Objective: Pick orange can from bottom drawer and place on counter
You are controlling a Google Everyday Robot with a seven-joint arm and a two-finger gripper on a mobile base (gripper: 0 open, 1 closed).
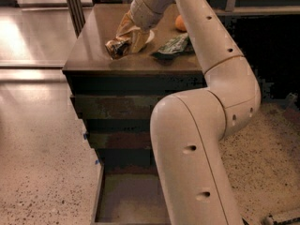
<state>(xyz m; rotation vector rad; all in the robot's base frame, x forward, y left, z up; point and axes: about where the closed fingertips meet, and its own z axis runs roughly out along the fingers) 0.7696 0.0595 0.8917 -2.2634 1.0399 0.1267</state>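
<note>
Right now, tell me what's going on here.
The robot's gripper is over the left part of the counter, jaws closed on the orange can, which is down at the surface; whether it rests there I cannot tell. The bottom drawer stands open below. A green snack bag and an orange fruit lie nearby.

Counted on one glossy brown rectangular wooden desk (91, 36): one small metal orange can (116, 48) with dark mottled sides, one round orange fruit (180, 22), one green foil snack bag (171, 46), one pale shallow bowl (149, 35), mostly hidden. One two-fingered tool (127, 41), low over the desk's left front part, clasping the can. One cream jointed arm (201, 139). Three dark brown drawers: two narrow closed drawer fronts (112, 106) and one bottom drawer (124, 198), pulled out.
</note>
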